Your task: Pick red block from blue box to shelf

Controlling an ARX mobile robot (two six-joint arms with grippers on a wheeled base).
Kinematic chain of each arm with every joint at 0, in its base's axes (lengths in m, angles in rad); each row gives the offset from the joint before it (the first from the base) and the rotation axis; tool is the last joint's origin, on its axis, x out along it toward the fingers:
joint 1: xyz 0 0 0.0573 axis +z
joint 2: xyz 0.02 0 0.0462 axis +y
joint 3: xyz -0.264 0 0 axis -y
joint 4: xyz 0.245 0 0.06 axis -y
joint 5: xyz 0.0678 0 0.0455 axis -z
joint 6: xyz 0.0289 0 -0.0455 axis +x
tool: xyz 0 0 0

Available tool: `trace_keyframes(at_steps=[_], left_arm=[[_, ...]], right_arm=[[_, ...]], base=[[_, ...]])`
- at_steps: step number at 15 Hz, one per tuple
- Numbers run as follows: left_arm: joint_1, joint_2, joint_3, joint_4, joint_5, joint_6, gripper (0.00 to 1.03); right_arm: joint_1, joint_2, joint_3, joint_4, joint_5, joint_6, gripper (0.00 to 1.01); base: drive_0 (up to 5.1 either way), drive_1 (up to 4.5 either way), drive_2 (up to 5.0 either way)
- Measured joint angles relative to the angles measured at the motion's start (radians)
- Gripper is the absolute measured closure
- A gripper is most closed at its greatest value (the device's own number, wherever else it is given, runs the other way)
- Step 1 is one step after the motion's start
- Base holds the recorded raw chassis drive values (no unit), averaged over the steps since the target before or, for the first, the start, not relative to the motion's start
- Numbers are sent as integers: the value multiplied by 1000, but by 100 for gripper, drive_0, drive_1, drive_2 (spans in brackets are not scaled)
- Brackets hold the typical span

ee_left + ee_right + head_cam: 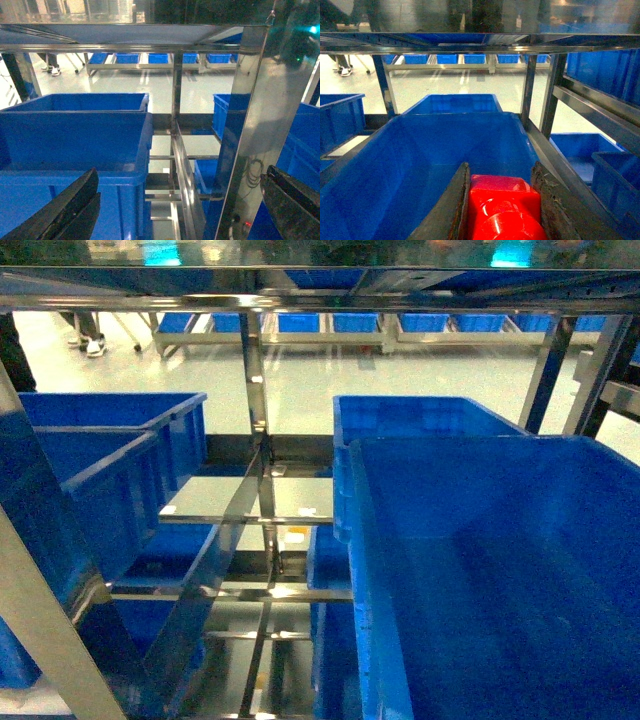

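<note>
Right tool has the red block clamped between its two dark fingers, stud toward the wrist camera, and it hangs over a big dark-blue crate sitting on the shelf. So the block is off the ground and in the grip, inside the rack, not yet set down.

Left tool is spread wide, nothing between its fingers, parked in front of another dark-blue crate with a steel upright just beside it. From the head view neither arm shows, only crates and rails.

Now the risks, as I judge them. The block is over the crate, not over bare shelf: let go here and it drops into that deep crate, which is arguably the wrong place. The shelf surface looks like open rails with gaps, so a small block released carelessly could slip through or tip off a rail. The right arm also works close under the upper tier and near an upright; a lift or sideways swing could clip steel and jar the grip. The pale blue box is not in view in any picture.
</note>
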Motion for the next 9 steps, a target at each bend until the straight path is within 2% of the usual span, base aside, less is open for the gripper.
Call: trace_keyframes(at_steps=[3,4,5,6,7,8,9], left_arm=[[0,0,0,0,0,0,5],[0,0,0,0,0,0,5],[0,0,0,0,-1,0,5],[0,0,0,1,0,0,5],[0,0,0,1,0,0,5],[0,0,0,1,0,0,5],[0,0,0,2,0,0,5]], right_arm=[[0,0,0,0,0,0,72],[10,6,5,-30,29,-16,72],[75,75,18,-56,143,-75,72],[146,183,22,-6,214,-99,72],[203,303,37,72,251,-98,72],[238,430,68,147,255,-81,72],[264,597,112,233,241,-43,72]], base=[[0,0,0],[0,0,0],[0,0,0],[0,0,0],[0,0,0],[0,0,0],[0,0,0]])
